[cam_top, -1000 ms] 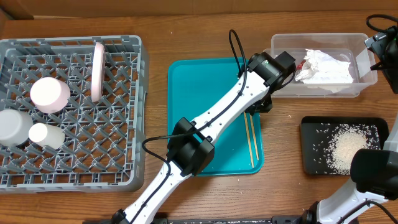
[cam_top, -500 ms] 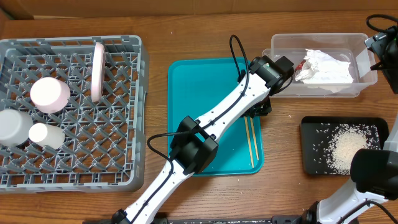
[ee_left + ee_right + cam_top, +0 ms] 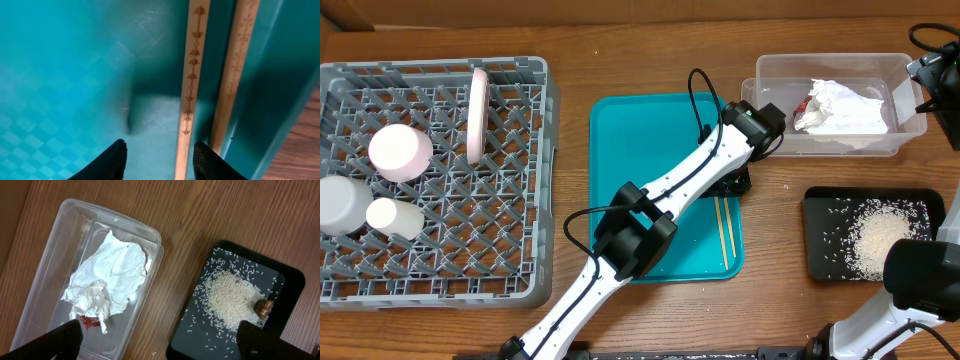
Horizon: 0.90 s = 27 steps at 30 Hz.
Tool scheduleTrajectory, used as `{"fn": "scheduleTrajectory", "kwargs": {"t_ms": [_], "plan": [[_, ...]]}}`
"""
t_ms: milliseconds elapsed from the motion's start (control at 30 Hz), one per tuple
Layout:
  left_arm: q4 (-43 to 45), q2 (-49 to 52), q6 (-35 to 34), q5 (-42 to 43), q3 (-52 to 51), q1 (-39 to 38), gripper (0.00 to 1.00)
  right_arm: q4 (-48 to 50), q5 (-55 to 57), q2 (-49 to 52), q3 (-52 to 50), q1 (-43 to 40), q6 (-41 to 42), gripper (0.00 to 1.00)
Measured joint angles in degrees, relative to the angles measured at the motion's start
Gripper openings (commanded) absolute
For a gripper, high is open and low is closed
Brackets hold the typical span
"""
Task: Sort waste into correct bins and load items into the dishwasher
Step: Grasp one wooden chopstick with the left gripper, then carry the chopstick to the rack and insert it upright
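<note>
Open and empty, the left pincer (image 3: 162, 160) is pulling back from the clear tub (image 3: 790, 65) and settling over the two chopsticks (image 3: 192, 75) lying along the teal tray's (image 3: 640, 160) right edge, likely readying their pickup for the dish rack (image 3: 510, 240).

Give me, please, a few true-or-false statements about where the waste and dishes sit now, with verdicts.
1. The chopsticks lie in the dish rack. False: they lie on the teal tray, along its right edge.
2. The napkin sits in the clear tub. True.
3. The rice is in the black tray. True.
4. The left gripper is shut on a chopstick. False: it is open, just above them.
5. The plate lies flat. False: it stands on edge in the rack.
</note>
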Motion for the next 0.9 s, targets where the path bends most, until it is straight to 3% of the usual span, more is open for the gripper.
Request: {"fn": "scheduleTrajectory", "kwargs": {"t_ms": [133,267,433,567,900], "plan": [[0.63,0.02,0.04,0.17,-0.26,0.00,0.33,-0.02,0.02,0.00,0.00,0.00,0.02,1.00],[2.84,0.02,0.28,0.26,-0.98,0.00,0.34,0.00,0.02,0.00,0.00,0.00,0.02,1.00],[5.11,-0.90,0.70,1.16,-3.21,0.00,0.14,0.00,0.00,0.00,0.00,0.00,0.00,1.00],[6.56,-2.01,1.20,1.95,-5.55,0.00,0.04,0.02,0.00,0.00,0.00,0.00,0.00,1.00],[3.78,-2.60,3.37,2.49,-6.16,0.66,0.04,-0.02,0.02,0.00,0.00,0.00,-0.02,1.00]]}}
